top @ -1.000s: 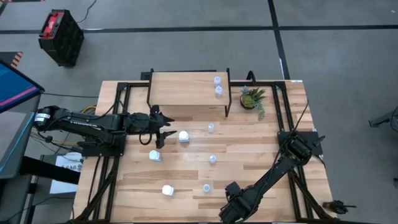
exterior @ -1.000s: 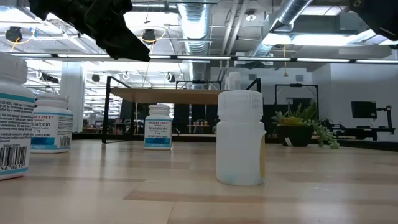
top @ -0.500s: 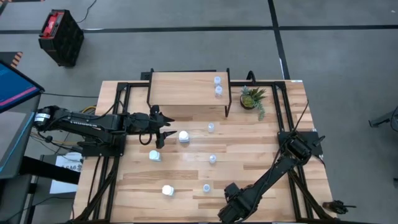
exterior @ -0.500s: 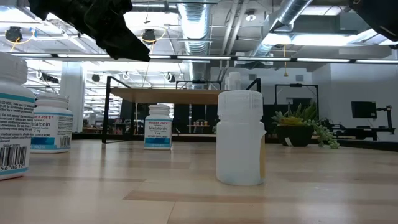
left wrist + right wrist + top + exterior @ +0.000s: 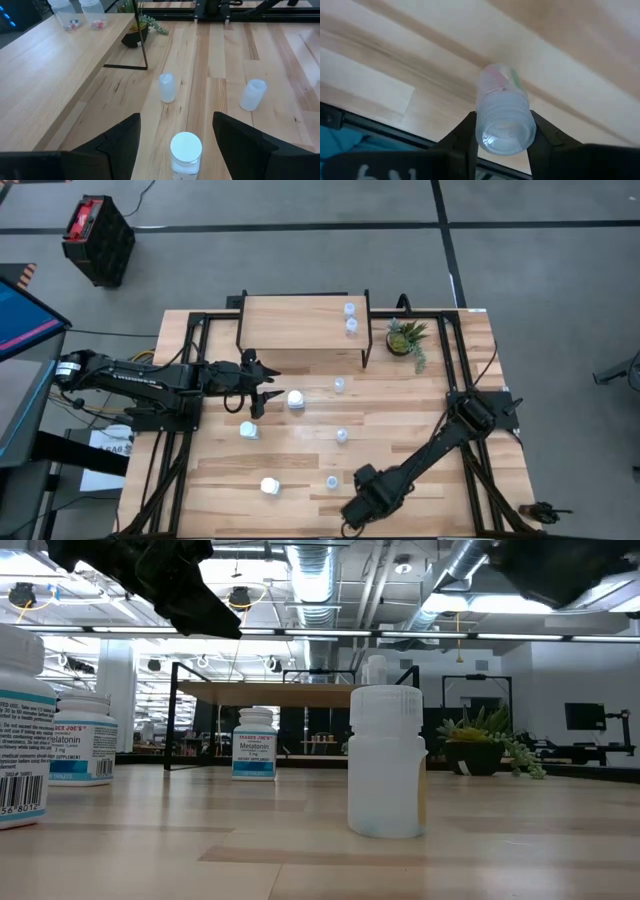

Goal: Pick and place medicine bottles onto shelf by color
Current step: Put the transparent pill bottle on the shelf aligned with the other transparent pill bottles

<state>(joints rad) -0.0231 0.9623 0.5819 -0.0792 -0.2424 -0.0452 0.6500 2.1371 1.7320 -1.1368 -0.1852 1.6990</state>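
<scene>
The right gripper (image 5: 502,150) is sitting at the table's near edge, its two fingers clamped on the cap end of a translucent bottle (image 5: 502,112) with small coloured pieces inside.

The left gripper (image 5: 262,395) is hovering just in front of the shelf (image 5: 290,322), its fingers spread wide and gripping nothing, with a white-capped bottle (image 5: 186,152) standing upright on the table below and just ahead of them.

Two translucent bottles (image 5: 350,316) are standing together near the shelf's right end. A small potted plant (image 5: 406,340) is sitting beside that end. More bottles are standing scattered over the wooden table (image 5: 440,420), well apart from each other.
</scene>
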